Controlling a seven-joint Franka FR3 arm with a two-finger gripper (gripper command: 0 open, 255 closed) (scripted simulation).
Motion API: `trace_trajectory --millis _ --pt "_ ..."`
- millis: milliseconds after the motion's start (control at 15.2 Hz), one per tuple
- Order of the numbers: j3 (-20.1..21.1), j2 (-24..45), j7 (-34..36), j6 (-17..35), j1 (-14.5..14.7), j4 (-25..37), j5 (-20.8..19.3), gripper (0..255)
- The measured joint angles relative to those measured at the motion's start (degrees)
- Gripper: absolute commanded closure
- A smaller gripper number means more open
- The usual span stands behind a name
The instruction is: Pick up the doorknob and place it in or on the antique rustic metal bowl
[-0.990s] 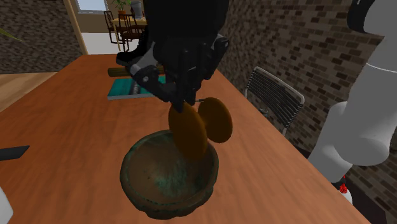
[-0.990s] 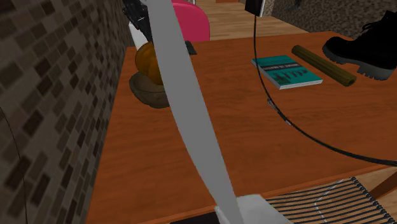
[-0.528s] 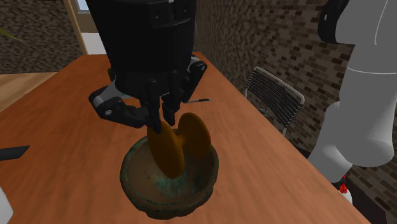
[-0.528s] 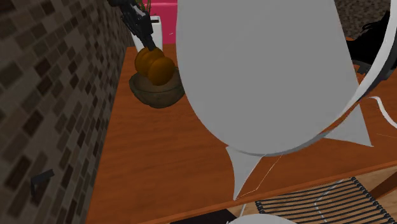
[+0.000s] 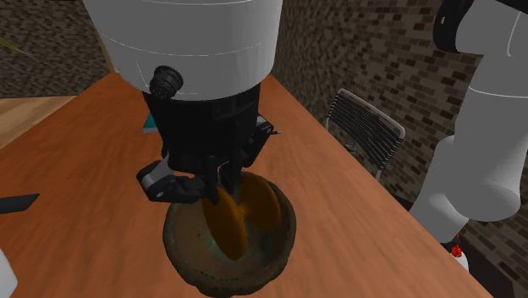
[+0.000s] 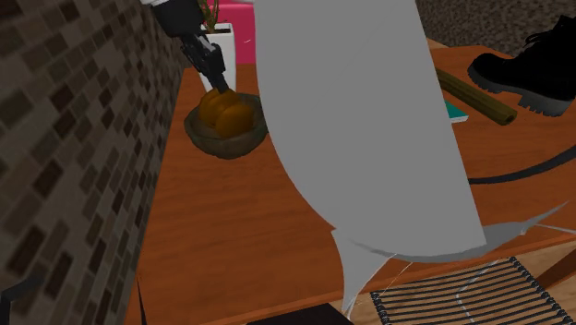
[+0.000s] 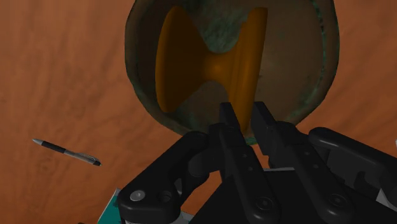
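Gripper (image 5: 218,190) has been dropping since the last frame. Shoulder view: the orange doorknob (image 5: 241,216) is now sitting within the bowl (image 5: 286,227) rim, at 6 o'clock. Second exterior view: the bowl (image 6: 226,143) is showing at 11 o'clock, with the knob inside. Wrist view: the fingers (image 7: 232,127) are clamping one knob disc.

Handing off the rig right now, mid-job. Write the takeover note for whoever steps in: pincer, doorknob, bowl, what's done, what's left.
Pincer: shut on the rim of one disc of the orange doorknob.
Doorknob: held low inside the green-stained metal bowl on the wooden table. I cannot tell whether it touches the bottom.
Done: pickup and carry to the bowl.
Left: open the pincer, then lift clear.
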Motion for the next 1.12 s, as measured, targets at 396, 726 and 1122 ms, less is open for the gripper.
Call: trace_trajectory --millis 396,726,1122 --pt "-0.1 -0.5 0.0 1.6 -0.5 -1.8 0.4 255" --pt "-0.1 -0.5 0.0 1.6 -0.6 -1.8 0.4 0" --pt "0.2 1.0 0.7 -1.0 1.0 1.3 -0.8 0"
